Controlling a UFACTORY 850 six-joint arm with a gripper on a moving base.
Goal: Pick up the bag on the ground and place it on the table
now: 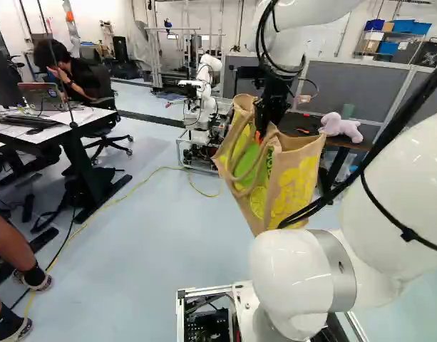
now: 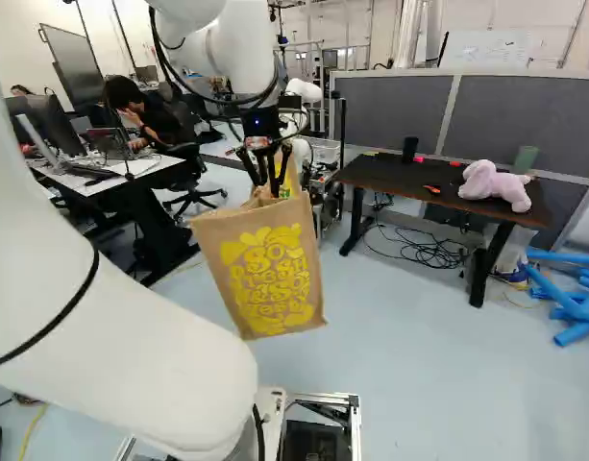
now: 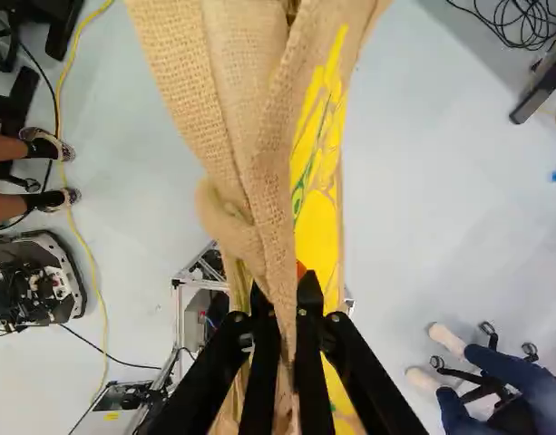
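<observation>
In the right base view my gripper (image 2: 265,165) holds the tan burlap bag (image 2: 266,274) with yellow print, which hangs tilted above the floor. The left base view shows the same bag (image 1: 293,178) with its looped handles beside the gripper. Seen from the wrist, the gripper (image 3: 285,317) is shut on a fold of the bag's cloth (image 3: 268,181), black fingers on both sides of it. A dark-topped table (image 2: 390,176) stands beyond the bag and to its right in the right base view.
On the dark table lie a pink plush toy (image 2: 494,184), a black cup (image 2: 409,149) and an orange tool (image 2: 431,188). Another robot (image 1: 202,100) stands behind the bag. Blue foam tubes (image 2: 573,298) lie right of the table. A white desk (image 1: 54,132) stands at the left.
</observation>
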